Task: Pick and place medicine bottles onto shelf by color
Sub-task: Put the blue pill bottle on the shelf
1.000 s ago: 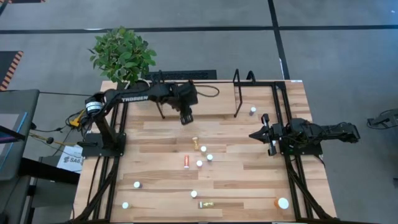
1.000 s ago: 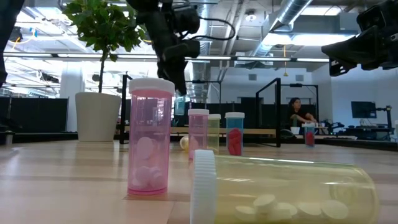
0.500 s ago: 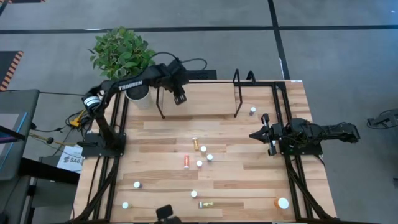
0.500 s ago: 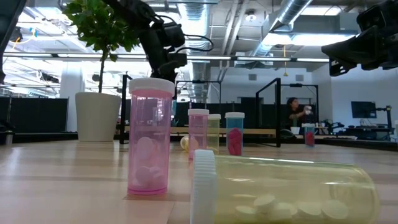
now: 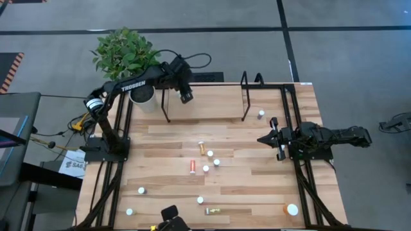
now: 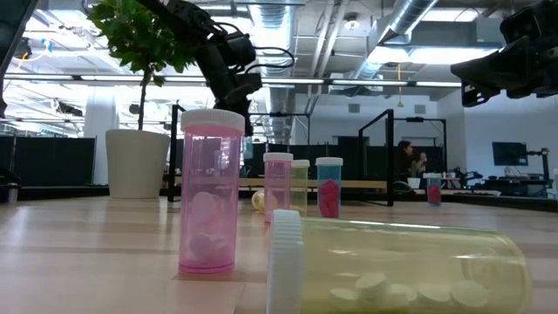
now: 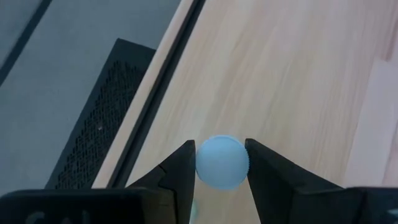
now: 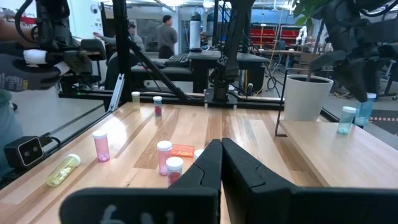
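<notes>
Left gripper (image 7: 219, 163), mine, is clamped on a small bottle (image 7: 222, 162) by its round pale cap, held above the shelf (image 5: 212, 106) at the middle of the bench's far edge. I judge the bottle light, rigid and smooth-walled, so a squeeze across cap or body should suit it; the cap's ribbed edge may resist slipping. Its contents are hidden here. Nearer the low camera, an upright pink bottle (image 6: 210, 194) and a toppled yellow bottle (image 6: 401, 267) both show white tablets inside. Right gripper (image 5: 275, 138), fingers together, waits at the bench's right edge.
</notes>
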Action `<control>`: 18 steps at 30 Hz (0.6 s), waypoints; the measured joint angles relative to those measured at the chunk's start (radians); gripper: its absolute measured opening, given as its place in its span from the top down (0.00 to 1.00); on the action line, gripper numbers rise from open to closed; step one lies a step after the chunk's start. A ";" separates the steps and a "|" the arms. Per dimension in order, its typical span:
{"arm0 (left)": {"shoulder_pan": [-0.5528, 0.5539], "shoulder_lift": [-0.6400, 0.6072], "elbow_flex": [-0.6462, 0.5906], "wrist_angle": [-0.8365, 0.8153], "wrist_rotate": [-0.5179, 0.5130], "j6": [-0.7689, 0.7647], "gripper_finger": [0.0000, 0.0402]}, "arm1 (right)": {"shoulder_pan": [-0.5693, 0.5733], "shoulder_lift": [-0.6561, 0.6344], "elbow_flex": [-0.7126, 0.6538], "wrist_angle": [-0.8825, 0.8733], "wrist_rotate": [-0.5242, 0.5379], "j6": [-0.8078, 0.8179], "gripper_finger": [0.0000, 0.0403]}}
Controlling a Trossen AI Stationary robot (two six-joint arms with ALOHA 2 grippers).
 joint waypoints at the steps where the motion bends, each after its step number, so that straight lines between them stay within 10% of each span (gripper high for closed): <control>1: 0.000 0.000 0.000 0.002 0.000 -0.005 0.71 | 0.000 0.000 0.000 0.000 0.000 0.000 0.94; 18: -0.001 0.000 0.000 0.023 -0.001 -0.052 0.71 | 0.000 0.000 0.000 0.000 0.000 0.000 0.94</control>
